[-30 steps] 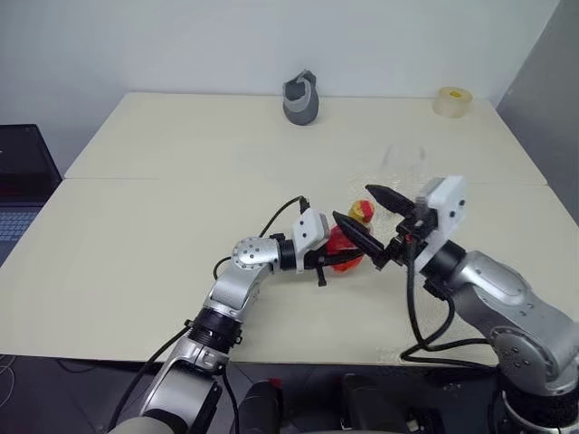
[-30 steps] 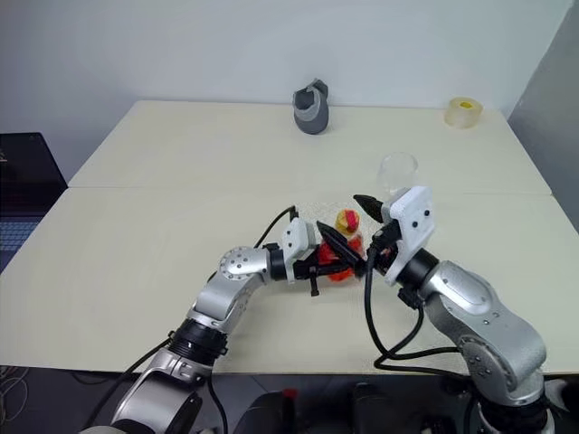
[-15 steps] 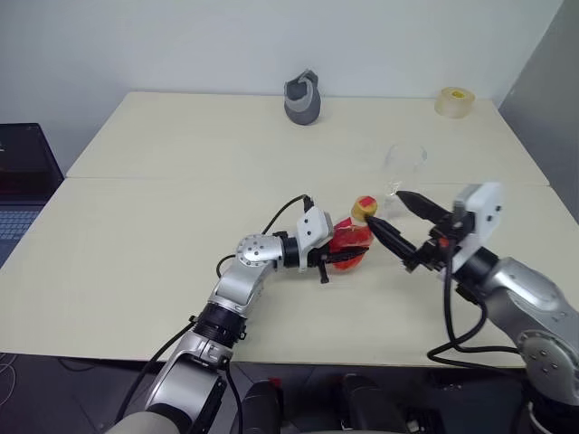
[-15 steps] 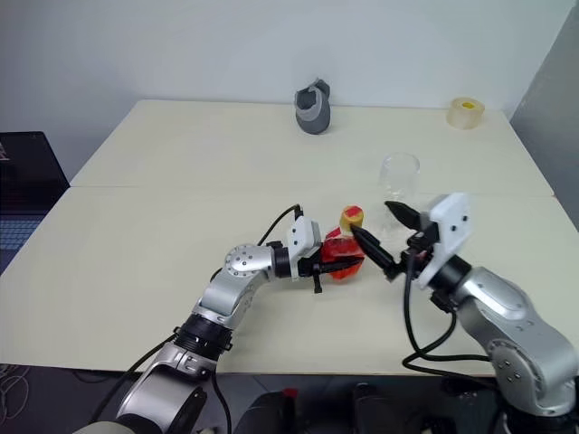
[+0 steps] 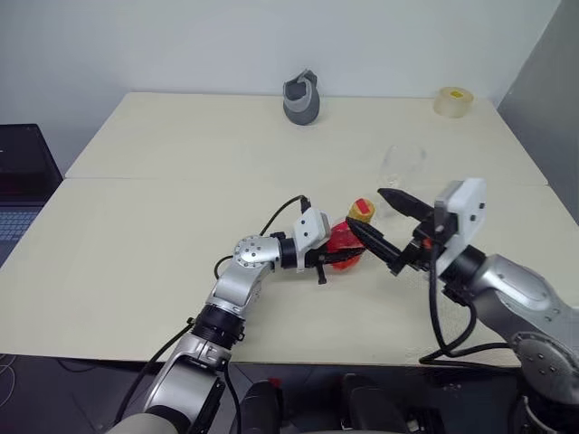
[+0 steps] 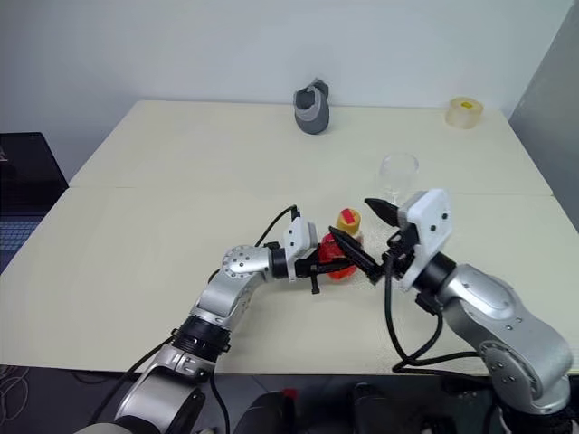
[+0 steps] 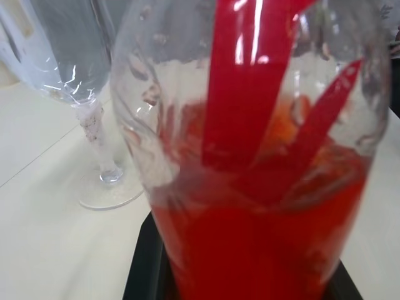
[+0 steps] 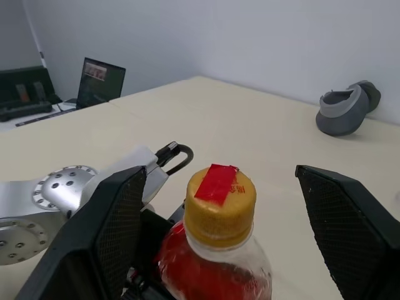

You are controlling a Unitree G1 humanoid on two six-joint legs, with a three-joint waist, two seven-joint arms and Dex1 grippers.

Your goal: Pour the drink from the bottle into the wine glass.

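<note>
Near the middle of the surface [image 5: 136,217], the left claw [image 5: 336,258] is clamped on the bottle [image 5: 348,242], while the right claw [image 5: 384,226] spreads wide, empty, around its cap [image 8: 220,197]. A skewed closing could tip the bottle into the wine glass [image 6: 397,181] just beyond. The left wrist view shows the drink [image 7: 262,250] low inside.

glossy clear plastic bottle [image 8: 215,250], clear glass wine glass [image 6: 398,174], matt table [image 5: 181,154].

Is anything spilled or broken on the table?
Nothing spilled or broken. The bottle stands upright with its cap on, held by the left gripper. The wine glass stands upright and empty behind it.
</note>
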